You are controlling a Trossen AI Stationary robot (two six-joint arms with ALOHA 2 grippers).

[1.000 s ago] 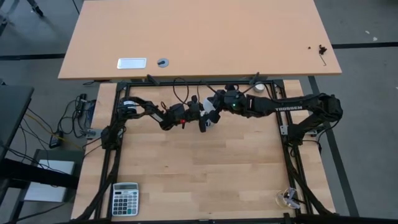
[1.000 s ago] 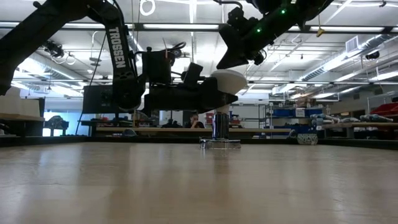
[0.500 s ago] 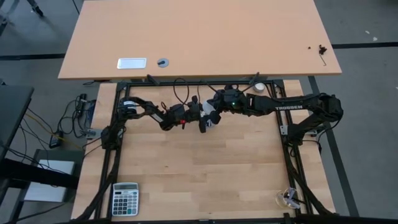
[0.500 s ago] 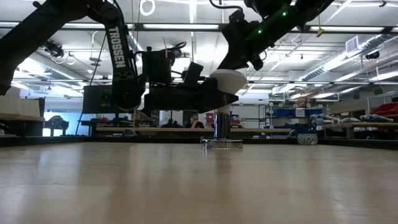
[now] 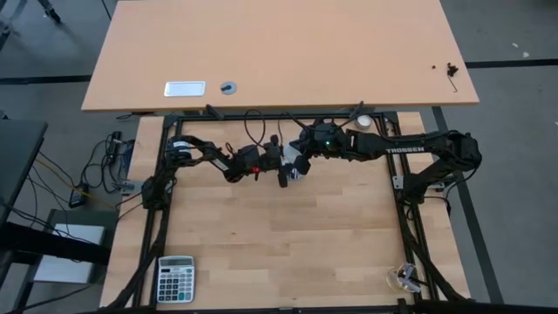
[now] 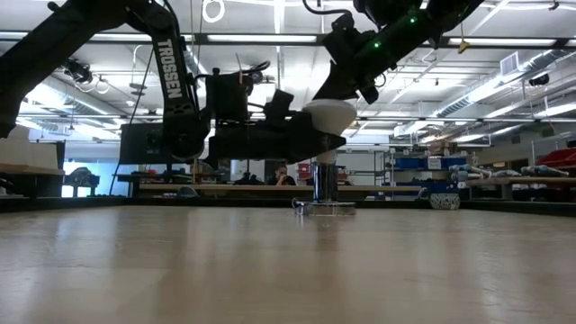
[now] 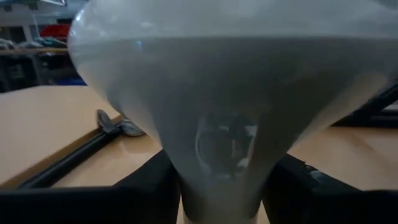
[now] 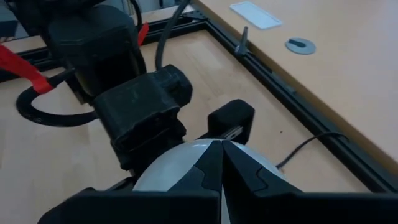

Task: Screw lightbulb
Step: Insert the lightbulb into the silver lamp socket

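Both dark arms reach in toward the middle of the far side of the wooden table (image 5: 261, 235) and meet there. The white frosted lightbulb (image 6: 330, 116) stands upright above a silver metal socket base (image 6: 325, 206). The left gripper (image 5: 284, 169) comes from the side, its fingers (image 7: 146, 190) around the narrow neck; grip or gap, I cannot tell. The right gripper (image 8: 221, 163) rests on the dome, jaws closed together. The screw base is hidden.

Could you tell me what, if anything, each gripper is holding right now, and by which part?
The left gripper brackets the lightbulb at its narrow neck. The right gripper rests shut on the dome, gripping nothing.
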